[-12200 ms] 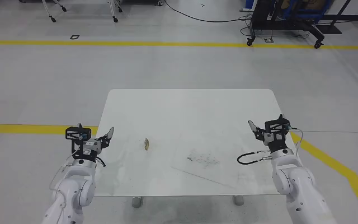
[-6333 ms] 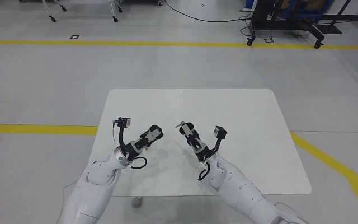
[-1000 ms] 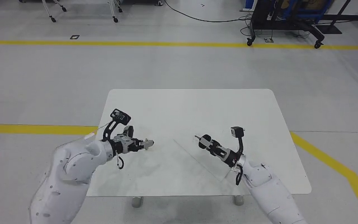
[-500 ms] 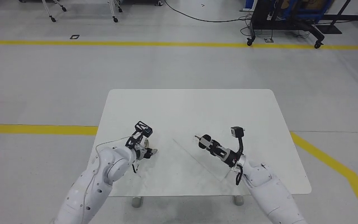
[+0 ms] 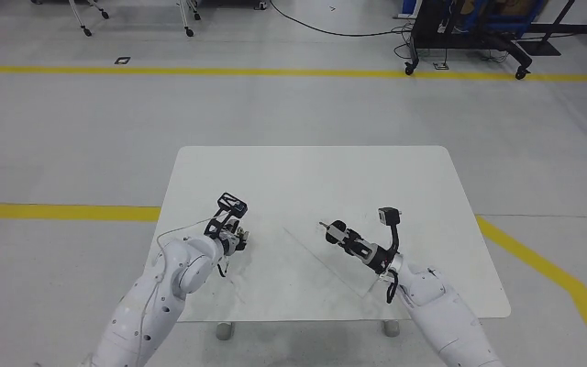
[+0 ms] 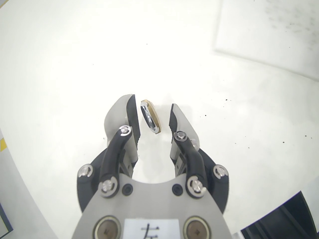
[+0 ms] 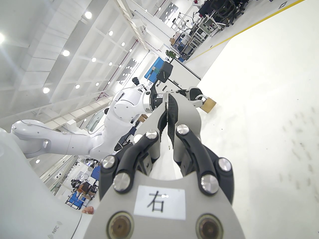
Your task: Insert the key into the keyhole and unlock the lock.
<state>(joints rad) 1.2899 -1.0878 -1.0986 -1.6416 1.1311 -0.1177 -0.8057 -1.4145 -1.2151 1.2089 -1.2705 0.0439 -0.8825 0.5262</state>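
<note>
Padlock [image 6: 150,119]: a small brass body with a chrome shackle, standing on its narrow edge on the white table [image 6: 74,38], between the fingers of the left gripper [image 6: 152,101]
Left gripper: fingers set apart on either side of the padlock; one pad [image 6: 132,115] is just beside the shackle face, contact unclear, and the other is clear of the brass; not clamped
Right gripper [image 7: 170,103]: fingers pressed together, held over the table well apart from the padlock, tip aimed toward it
Key [image 5: 323,224]: a thin sliver jutting from the right gripper's tip in the top view, probably the key blade; too small to be sure
Padlock handling: likely dense and rigid, with smooth metal that may slide on the table or topple off its edge under a one-sided push; the two broad brass faces look like the best hold
Keyhole: cannot tell which end it faces; the grip should leave that end uncovered
Key handling: likely light, stiff and thin, and may swivel between the pads if it meets the keyhole off-line
Edges: the padlock stands well in from the table's rim
Open room: bare tabletop lies between the two grippers; a thin flat sheet [image 6: 269,21] with faint smudges lies there, low enough not to hinder a straight approach
</note>
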